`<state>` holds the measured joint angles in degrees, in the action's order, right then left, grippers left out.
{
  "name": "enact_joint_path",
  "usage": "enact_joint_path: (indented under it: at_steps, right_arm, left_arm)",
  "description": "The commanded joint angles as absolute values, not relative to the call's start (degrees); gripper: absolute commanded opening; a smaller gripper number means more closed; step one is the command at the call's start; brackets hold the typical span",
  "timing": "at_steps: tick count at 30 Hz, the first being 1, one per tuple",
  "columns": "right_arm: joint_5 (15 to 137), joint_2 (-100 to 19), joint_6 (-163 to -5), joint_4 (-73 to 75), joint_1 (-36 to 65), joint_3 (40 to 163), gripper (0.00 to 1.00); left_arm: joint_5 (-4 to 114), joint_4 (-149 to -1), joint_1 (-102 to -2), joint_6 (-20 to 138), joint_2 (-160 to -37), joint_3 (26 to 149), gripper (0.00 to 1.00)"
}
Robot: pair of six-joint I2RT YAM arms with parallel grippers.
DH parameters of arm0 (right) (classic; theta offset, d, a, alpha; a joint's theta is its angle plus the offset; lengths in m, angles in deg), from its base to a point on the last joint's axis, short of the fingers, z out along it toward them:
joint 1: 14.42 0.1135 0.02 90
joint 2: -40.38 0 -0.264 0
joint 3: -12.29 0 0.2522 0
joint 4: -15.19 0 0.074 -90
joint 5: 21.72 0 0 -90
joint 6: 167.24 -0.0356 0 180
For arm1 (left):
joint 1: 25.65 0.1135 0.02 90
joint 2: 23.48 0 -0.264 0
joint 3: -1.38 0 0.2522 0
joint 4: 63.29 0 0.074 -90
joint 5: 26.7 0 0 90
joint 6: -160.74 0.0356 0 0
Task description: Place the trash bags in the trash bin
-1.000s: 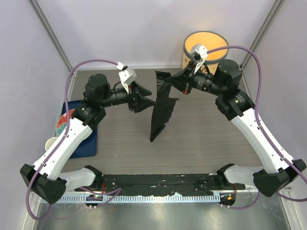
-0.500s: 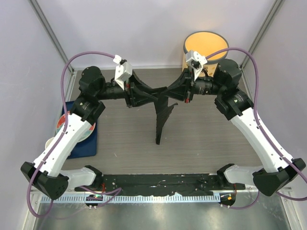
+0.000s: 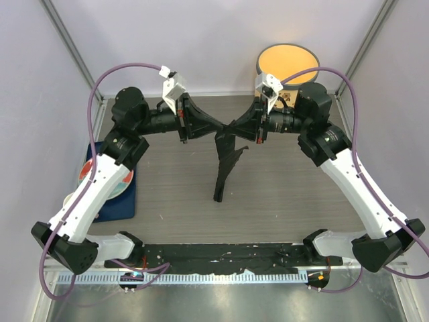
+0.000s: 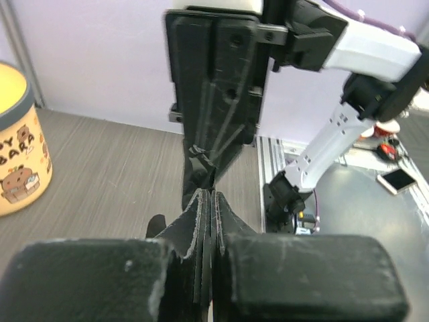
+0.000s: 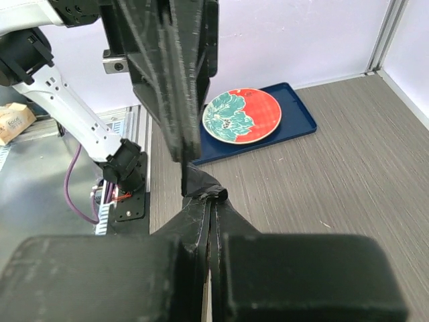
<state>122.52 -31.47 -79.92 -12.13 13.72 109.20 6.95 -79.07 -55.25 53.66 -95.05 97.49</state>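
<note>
A black trash bag hangs as a narrow bunched strip over the middle of the table, its lower end on the tabletop. My left gripper and right gripper meet tip to tip at its top. Both are shut on the film. In the right wrist view the bag is bunched just past my shut right gripper. In the left wrist view my left gripper pinches thin black layers. The cream-yellow trash bin stands at the back right, behind the right wrist, and shows as the bin at left.
A blue tray with a red flowered plate lies at the table's left edge, and a small beige cup stands beside it. A black strip runs along the near edge. Walls close the back and both sides.
My left gripper has risen to the bag's top and shut on it. The bag has gathered from a wider sheet into a narrow strip. The right gripper stayed shut.
</note>
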Motion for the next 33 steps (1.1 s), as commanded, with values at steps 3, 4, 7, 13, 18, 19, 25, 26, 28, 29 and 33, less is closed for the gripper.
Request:
enact_joint_path:
  at_steps: [3,4,7,13,18,19,25,26,28,29,33]
  right_arm:
    - [121.89,-30.98,-78.91,-9.73,14.58,111.48,0.01]
    - [122.16,-31.33,-78.91,-9.73,14.76,111.74,0.01]
    - [122.34,-31.34,-79.43,-8.94,14.93,112.36,0.01]
    - [119.52,-30.98,-79.17,-7.88,12.83,113.41,0.01]
    - [120.04,-31.07,-78.56,-8.93,12.30,112.45,0.01]
    - [120.40,-31.07,-78.21,-10.24,12.30,111.75,0.01]
    - [121.10,-30.63,-75.13,-12.63,12.21,111.47,0.01]
    - [121.19,-30.63,-75.04,-12.80,12.30,111.74,0.01]
    - [121.37,-30.54,-75.13,-12.81,12.30,112.09,0.01]
    - [121.54,-30.54,-75.13,-12.72,12.30,112.09,0.01]
    - [122.68,-30.37,-76.53,-11.93,12.30,111.74,0.01]
  left_arm:
    - [18.03,-71.88,-55.35,37.28,-95.99,94.60,0.00]
    - [19.00,-70.21,-55.35,33.08,-96.08,93.73,0.00]
    - [19.80,-71.06,-55.35,32.50,-96.61,92.49,0.00]
    - [14.45,-75.10,-55.35,40.58,-94.67,88.37,0.00]
    - [11.10,-68.18,-55.27,39.98,-94.05,89.05,0.00]
    - [10.75,-67.91,-55.27,39.98,-94.75,91.84,0.00]
    - [7.33,-72.27,-53.16,43.83,-94.32,93.20,0.19]
    - [5.40,-73.17,-52.98,45.24,-93.36,92.58,0.29]
    - [5.12,-75.97,-52.89,49.46,-92.48,91.26,0.50]
    - [5.03,-76.25,-52.89,50.08,-92.22,90.91,0.53]
    - [5.21,-77.05,-52.89,50.61,-94.40,91.52,0.54]
